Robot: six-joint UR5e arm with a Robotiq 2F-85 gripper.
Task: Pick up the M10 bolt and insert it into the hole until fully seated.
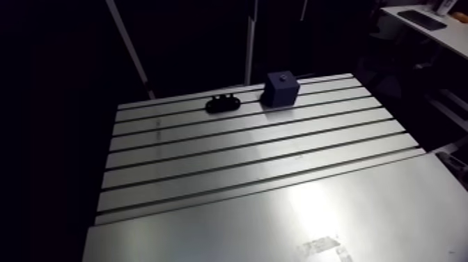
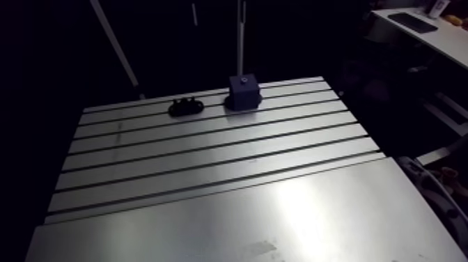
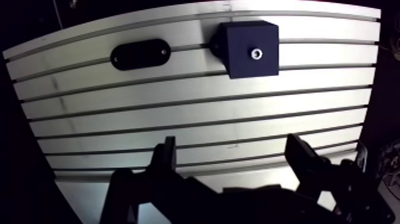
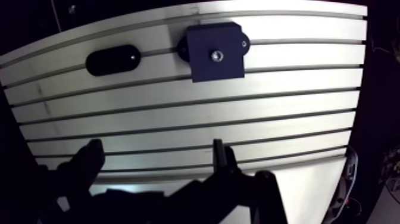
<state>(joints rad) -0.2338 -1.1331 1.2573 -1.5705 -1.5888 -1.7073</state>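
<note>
Aluminium, slotted and brightly lit: the table carries two dark items, both near its far edge.

- Landmark: a dark blue block, cube-like, upright, sitting across one slot, with small lobes of a base showing at its sides.
- At the centre of the block's top face we note a small bright metal ring.
- Just beside the block, along the same slot and apart from it by a narrow gap, lies a black oval plate. In the arm view it shows low bumps on top, too dark for us to name.
- M10 bolt: we cannot place it for certain. The ring in the block may be its head or the hole's lining.
- The gripper hangs well apart from the block, several slots nearer us. Its fingers are spread wide with only bare table between them, holding nothing.
</note>
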